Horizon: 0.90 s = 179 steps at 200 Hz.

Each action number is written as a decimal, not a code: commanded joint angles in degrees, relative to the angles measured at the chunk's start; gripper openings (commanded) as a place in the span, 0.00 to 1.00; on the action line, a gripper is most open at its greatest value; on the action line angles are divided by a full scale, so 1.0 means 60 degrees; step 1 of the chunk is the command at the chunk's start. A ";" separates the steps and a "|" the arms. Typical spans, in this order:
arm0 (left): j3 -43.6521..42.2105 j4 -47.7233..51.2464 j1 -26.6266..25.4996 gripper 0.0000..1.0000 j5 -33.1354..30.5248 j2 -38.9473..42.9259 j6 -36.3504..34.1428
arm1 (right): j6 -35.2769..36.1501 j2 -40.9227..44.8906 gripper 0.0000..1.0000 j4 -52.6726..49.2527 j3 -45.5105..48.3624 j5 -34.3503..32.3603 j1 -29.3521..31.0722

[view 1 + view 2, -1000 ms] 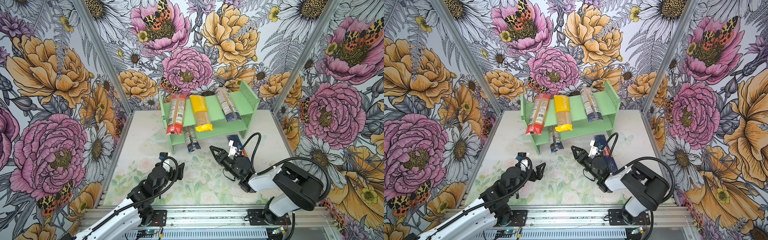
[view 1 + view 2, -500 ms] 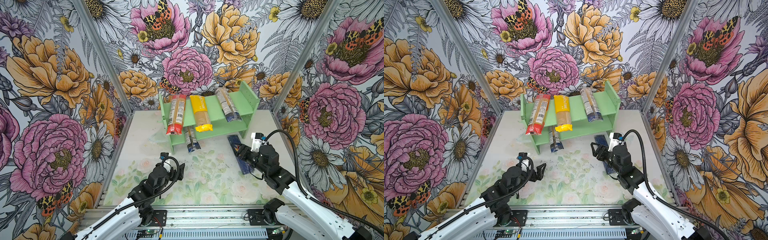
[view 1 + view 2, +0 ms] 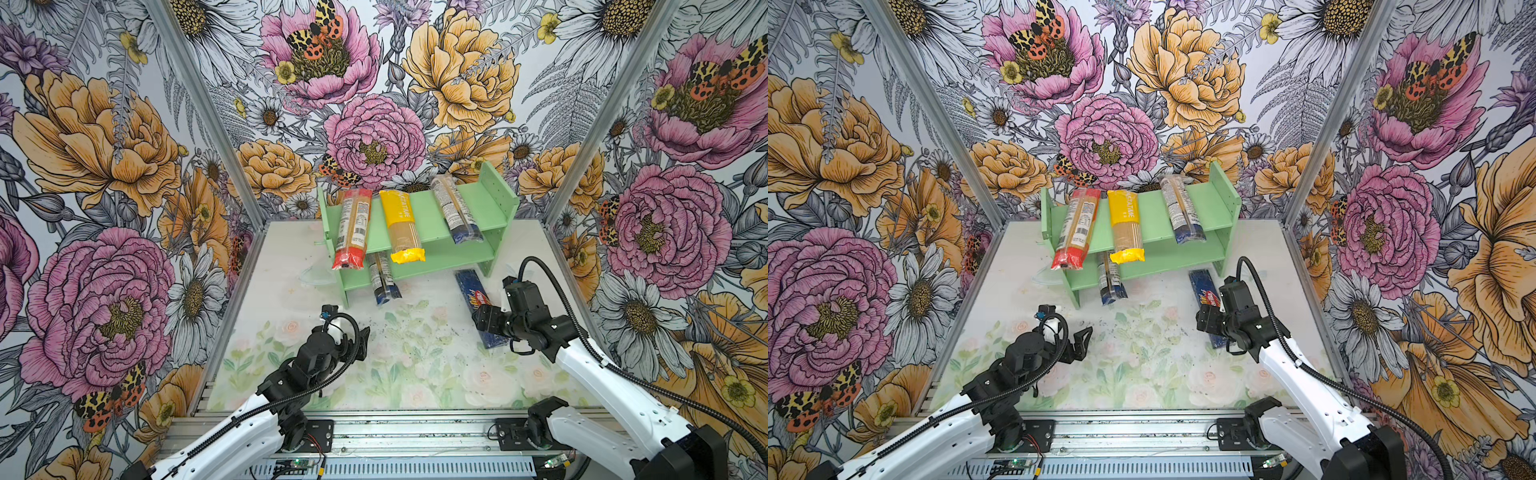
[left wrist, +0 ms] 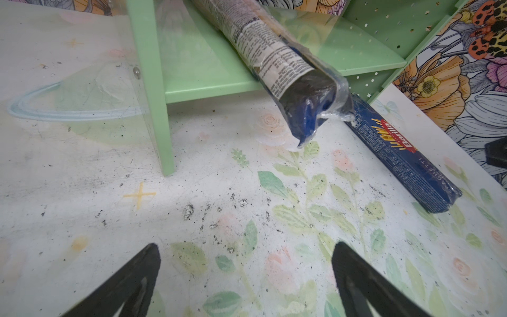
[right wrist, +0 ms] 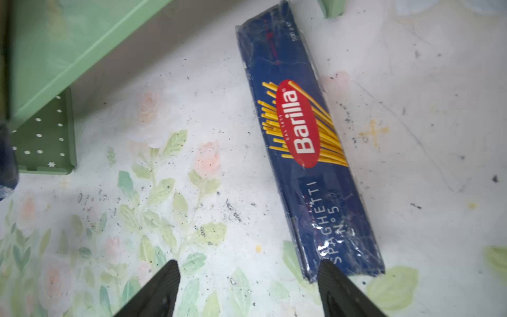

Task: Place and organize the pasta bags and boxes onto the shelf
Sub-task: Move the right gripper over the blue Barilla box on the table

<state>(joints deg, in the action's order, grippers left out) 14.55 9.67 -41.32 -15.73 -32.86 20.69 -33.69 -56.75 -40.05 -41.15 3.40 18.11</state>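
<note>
The mint-green shelf (image 3: 440, 255) (image 3: 1167, 257) stands at the back of the table. Its top tier carries a red-ended clear bag (image 3: 352, 232), a yellow bag (image 3: 401, 228) and a blue-ended clear bag (image 3: 456, 212), all overhanging the front. Another blue-ended bag (image 3: 384, 276) (image 4: 288, 71) pokes out of the lower tier. The dark blue Barilla box (image 3: 471, 286) (image 5: 301, 142) lies flat on the table in front of the shelf's right end. My right gripper (image 3: 484, 322) (image 5: 247, 288) hovers open over the box's near end, one fingertip beside its corner. My left gripper (image 3: 361, 343) (image 4: 245, 263) is open and empty above the table.
A pale shape is printed on the table by the shelf's left leg (image 4: 162, 137). Floral walls close in the left, right and back sides. A metal rail (image 3: 415, 432) runs along the front edge.
My right arm swung from the table's middle out to the right, over the Barilla box, and its jaws opened wider. The left arm stayed still.
</note>
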 commanded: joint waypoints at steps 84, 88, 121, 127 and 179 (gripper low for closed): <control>0.0096 -0.0180 0.0119 0.99 0.0105 -0.0274 0.0080 | 0.0562 -0.1573 0.94 -0.0605 0.0077 -0.0526 -0.1248; 0.0103 -0.0187 0.0119 0.99 0.0092 -0.0277 0.0079 | 0.0575 -0.1663 0.94 -0.0594 0.0054 -0.0550 -0.1271; 0.0099 -0.0189 0.0119 0.99 0.0055 -0.0281 0.0111 | 0.0749 -0.2253 0.96 -0.0374 -0.0022 -0.0488 -0.1261; 0.0096 -0.0191 0.0119 0.99 0.0050 -0.0283 0.0099 | 0.0767 -0.2306 0.96 -0.0294 -0.0001 -0.0425 -0.1269; 0.0096 -0.0217 0.0119 0.99 0.0042 -0.0309 0.0098 | 0.0819 -0.2289 0.98 0.0295 0.0436 -0.0054 -0.1202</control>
<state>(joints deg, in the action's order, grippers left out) 14.55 9.65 -41.32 -15.75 -34.61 20.71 -29.69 -70.74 -40.91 -39.72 1.83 10.79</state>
